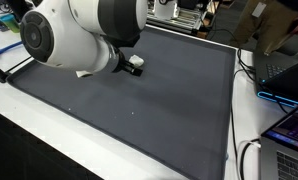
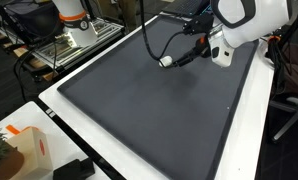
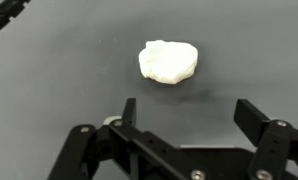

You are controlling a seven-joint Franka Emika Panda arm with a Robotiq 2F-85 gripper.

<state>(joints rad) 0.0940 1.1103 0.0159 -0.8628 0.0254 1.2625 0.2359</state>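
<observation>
A white lumpy object (image 3: 169, 62) lies on the dark grey mat (image 3: 49, 90). In the wrist view my gripper (image 3: 189, 115) hovers just short of it, open, with nothing between the two black fingers (image 3: 251, 118). The lump sits ahead of the fingertips, slightly left of the gap's centre. In an exterior view the white lump (image 2: 166, 61) shows near the mat's far edge, with the gripper (image 2: 189, 55) right beside it. In an exterior view the gripper's black fingers show past the arm's large white joint (image 1: 59, 35), with the white lump beside them.
The mat (image 2: 139, 110) covers most of a white table (image 2: 244, 130). Laptops (image 1: 284, 70) and cables crowd one side of it. A cardboard box (image 2: 24, 150) stands at a table corner. A black cable (image 2: 154, 35) loops above the mat near the gripper.
</observation>
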